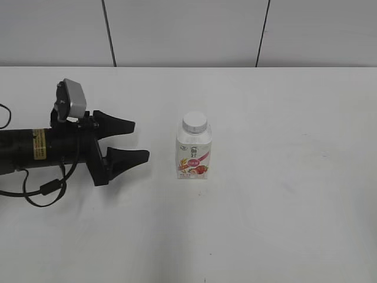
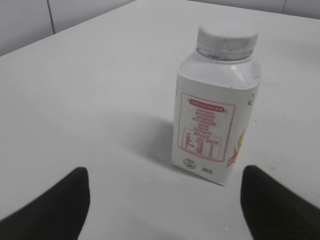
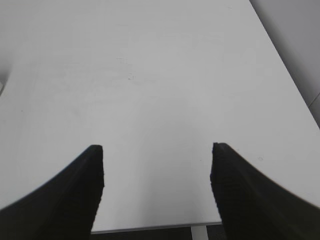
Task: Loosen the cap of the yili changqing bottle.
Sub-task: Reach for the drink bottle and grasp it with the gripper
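Left gripper [image 1: 136, 141] is spread wide and holds nothing; its two black fingers [image 1: 121, 125] point toward the yili changqing bottle [image 1: 194, 152], which stands upright on the white table [image 1: 283, 194] just ahead of the fingertips, clear of them. Cap [image 1: 195, 122] sits on the bottle neck, level. Bottle contents cannot be determined through the opaque white body. Right gripper [image 3: 157, 155] is likewise wide open and empty, over bare table near its edge, the bottle outside its view.
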### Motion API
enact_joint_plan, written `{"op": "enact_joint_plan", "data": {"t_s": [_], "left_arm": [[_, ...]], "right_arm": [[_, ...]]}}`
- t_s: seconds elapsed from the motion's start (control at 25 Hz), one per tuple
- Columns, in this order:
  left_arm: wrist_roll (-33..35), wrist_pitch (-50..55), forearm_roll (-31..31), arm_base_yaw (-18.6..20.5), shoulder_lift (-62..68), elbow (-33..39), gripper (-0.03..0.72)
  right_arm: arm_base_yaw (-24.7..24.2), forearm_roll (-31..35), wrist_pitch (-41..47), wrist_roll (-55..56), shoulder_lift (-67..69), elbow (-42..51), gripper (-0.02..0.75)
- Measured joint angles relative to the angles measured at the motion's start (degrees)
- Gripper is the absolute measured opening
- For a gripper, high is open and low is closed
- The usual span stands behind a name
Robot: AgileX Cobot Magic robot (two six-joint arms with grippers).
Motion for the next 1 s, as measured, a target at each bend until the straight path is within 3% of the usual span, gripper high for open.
{"op": "enact_joint_plan", "data": {"t_s": [0.44,1.0], "left_arm": [[-7.91,0.24,6.30,-6.29,6.63,-11.72,0.566],[-9.76,1.37,6.86,-12.02,11.94,-18.73,0.566]], "right_arm": [[0.00,0.00,0.00,0.00,0.00,0.00,0.529],[0.00,0.00,0.00,0.00,0.00,0.00,0.529]]}}
